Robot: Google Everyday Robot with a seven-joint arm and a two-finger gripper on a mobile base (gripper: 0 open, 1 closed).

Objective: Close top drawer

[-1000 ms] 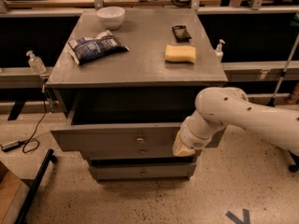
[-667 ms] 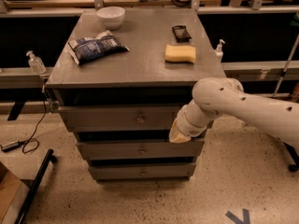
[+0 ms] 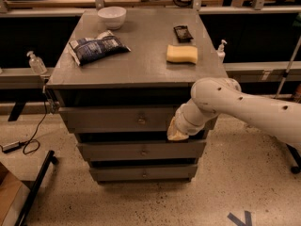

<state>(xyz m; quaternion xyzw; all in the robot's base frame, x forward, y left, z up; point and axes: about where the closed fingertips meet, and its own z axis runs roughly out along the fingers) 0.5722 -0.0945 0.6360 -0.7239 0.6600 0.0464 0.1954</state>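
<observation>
The top drawer (image 3: 117, 119) is the uppermost grey front of the cabinet, with a small metal knob (image 3: 141, 120) at its centre. Its front stands only slightly forward of the cabinet body, with a dark gap above it under the cabinet top. My white arm reaches in from the right. My gripper (image 3: 177, 132) is at the right part of the top drawer's front, near its lower edge, mostly hidden behind the wrist.
Two more grey drawer fronts (image 3: 141, 151) sit below. On the cabinet top (image 3: 141, 65) lie a blue bag (image 3: 96, 47), a white bowl (image 3: 112, 16), a yellow sponge (image 3: 182, 53) and a dark packet (image 3: 183, 33). Cables and a black leg lie on the floor at left.
The top drawer has slid from well pulled out to nearly flush with the cabinet. My arm and gripper have moved inward and up with its front.
</observation>
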